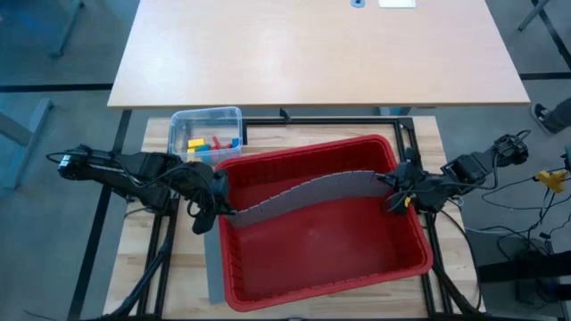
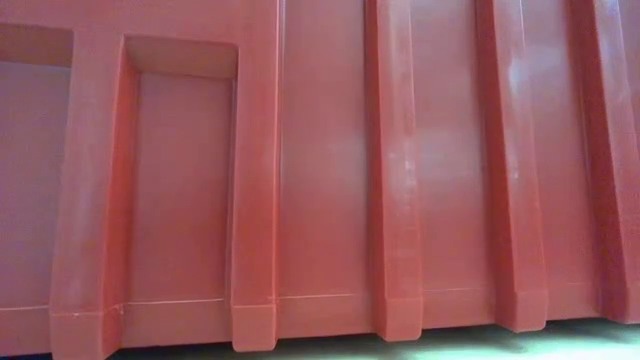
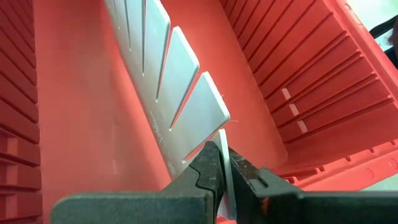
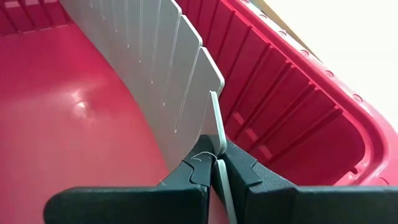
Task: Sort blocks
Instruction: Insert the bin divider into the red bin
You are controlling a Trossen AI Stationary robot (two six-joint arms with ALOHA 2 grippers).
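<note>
A long grey slotted divider panel (image 1: 308, 192) stands on edge inside the red bin (image 1: 268, 294), bowed toward the table's far side. My left gripper (image 1: 214, 207) is shut on its left end and my right gripper (image 1: 399, 189) on its right end. The blocks (image 1: 210, 143), yellow, red, green and blue, lie in a small clear tub (image 1: 207, 114) just beyond the bin's far left corner, with no gripper near them. In the low view only the bin's ribbed red wall (image 2: 320, 180) shows. My left gripper (image 3: 224, 158) pinches the divider's left end edge (image 3: 219, 134) between its two fingers. They come slanting down from the table's left side. The panel runs away from the fingers, upright on its long edge and curved. My right gripper (image 4: 216, 155) pinches the divider's right end edge (image 4: 215, 118) between its two fingers, slanting down from the table's right side. The thin panel stands upright in the hold and curves away across the bin.
The bin fills most of the near table; its ribbed walls (image 4: 280, 112) stand close beside both grippers. A second grey panel (image 1: 214, 272) lies along the bin's left outer side. A large light wooden tabletop (image 1: 312, 53) lies beyond.
</note>
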